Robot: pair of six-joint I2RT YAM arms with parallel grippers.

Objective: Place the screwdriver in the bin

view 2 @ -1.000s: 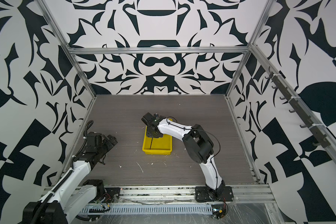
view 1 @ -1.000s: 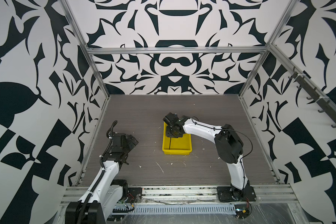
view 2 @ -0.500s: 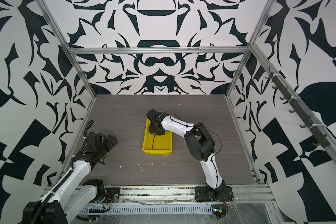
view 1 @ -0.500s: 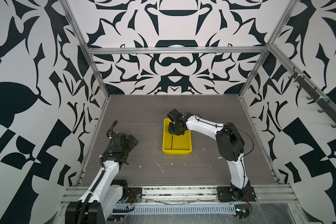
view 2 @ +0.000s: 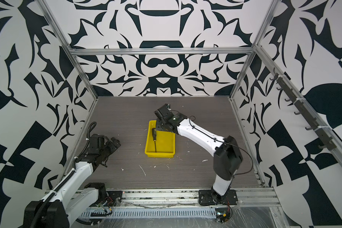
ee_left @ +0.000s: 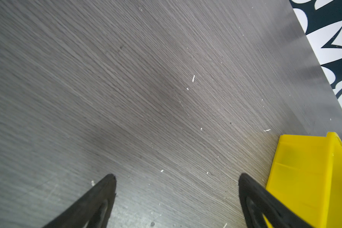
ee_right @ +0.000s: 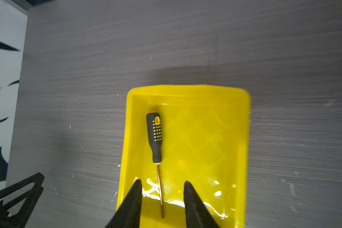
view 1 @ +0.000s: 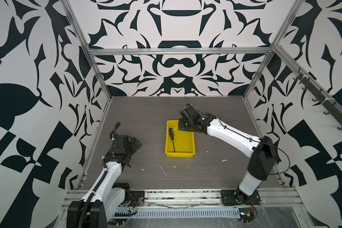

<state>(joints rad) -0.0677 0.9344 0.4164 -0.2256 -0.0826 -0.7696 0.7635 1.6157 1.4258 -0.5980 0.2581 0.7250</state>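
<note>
Since a second ago my right gripper (ee_right: 162,181) has shifted toward the bin's far end and let go: fingers (ee_right: 133,199) now partly open, holding nothing, hovering clear of the tool. Screwdriver (ee_right: 155,136) lies flat inside the bin (ee_right: 244,138), along the wall on my left-arm side, shaft toward the near rim; lengthwise because it fits there, I judge. Table (ee_left: 126,79) open all round for retreat. Left gripper (ee_left: 177,177) wide open, empty, beside the bin
</note>
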